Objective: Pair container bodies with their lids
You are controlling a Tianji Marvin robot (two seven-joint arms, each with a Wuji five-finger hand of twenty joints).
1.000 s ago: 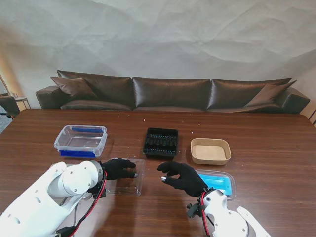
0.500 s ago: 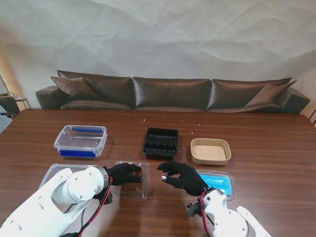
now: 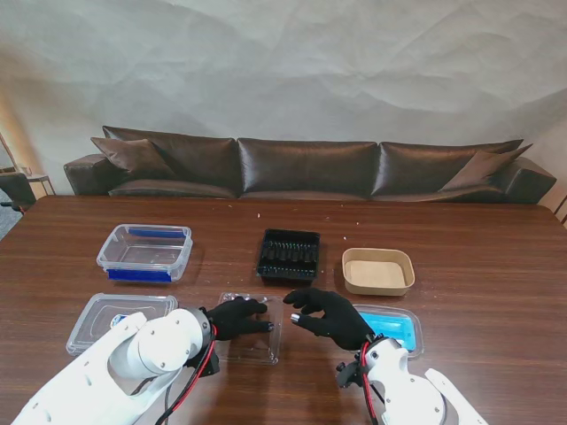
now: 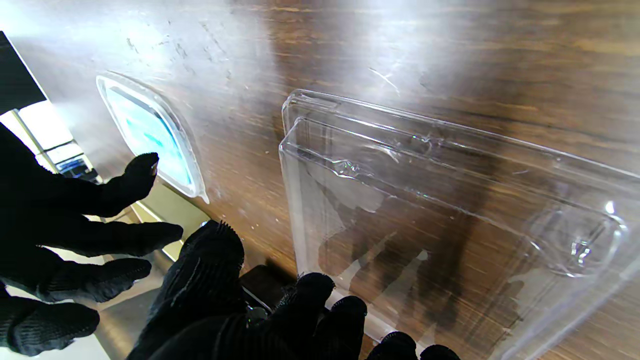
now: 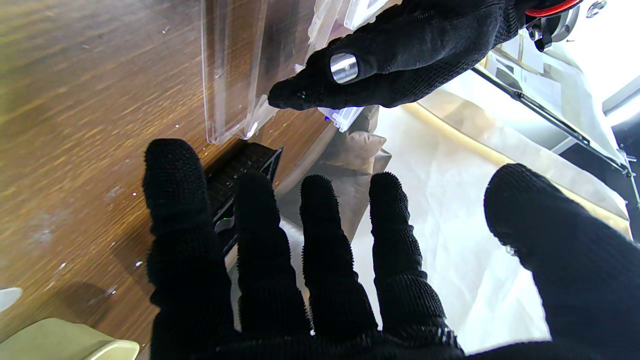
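My left hand (image 3: 237, 317) lies on a flat clear plastic lid (image 3: 257, 341) near the table's front middle, its fingertips (image 4: 310, 310) by the lid's (image 4: 450, 200) right edge. My right hand (image 3: 326, 317) hovers just to the right of it, open, with fingers spread (image 5: 320, 280) and holding nothing. A black ribbed tray (image 3: 289, 255) stands farther from me at the centre. To its right is a tan container (image 3: 378, 271). A blue lid (image 3: 394, 326) lies by my right wrist. At the far left stands a clear box with blue clips (image 3: 145, 251).
Another clear rounded lid (image 3: 111, 317) lies at the front left, partly behind my left arm. A dark sofa (image 3: 310, 168) runs along the table's far edge. Bare wood (image 3: 478, 257) shows to the right of the tan container.
My left hand has slid the clear lid to the right across the table, toward my right hand. This uncovered the rounded clear lid at the front left. The right hand barely moved.
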